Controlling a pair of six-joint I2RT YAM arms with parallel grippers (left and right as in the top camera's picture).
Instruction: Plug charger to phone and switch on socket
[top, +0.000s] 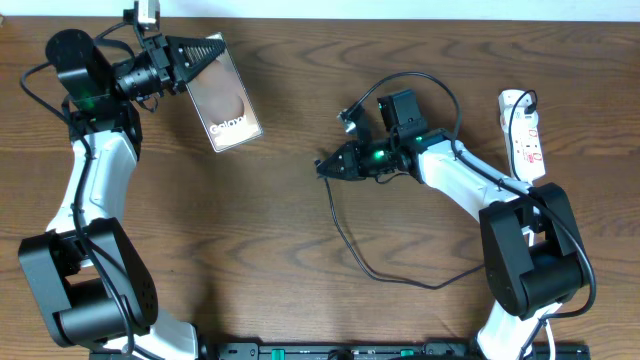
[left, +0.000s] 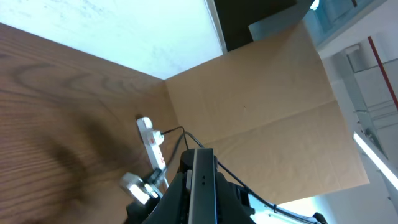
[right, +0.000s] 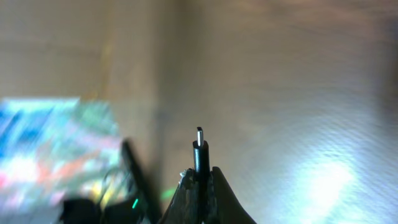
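The charger (right: 199, 155) sat pinched in my right gripper (right: 200, 182), jaws pressed together on its black stem, with the connector tip (right: 199, 133) poking out crosswise to my fingers (right: 221, 194). From overhead that tip aimed towards the far edge, slightly left, with its long axis running roughly near to far. Behind my grip the thin cable dropped towards the near edge, looped, and swung back to the right. The phone (top: 225, 100) was at the far left, its upper end clamped in my left gripper (top: 203, 52), jaws closed on the slab. Its long axis slanted from far-left to near-right, lettered face up. My left wrist camera saw it only edge-on. Its lower end did not touch the wood. The socket (top: 527, 140) lay by the right edge, well apart from both grippers, its length running near to far. I counted one charger, one phone and one socket.
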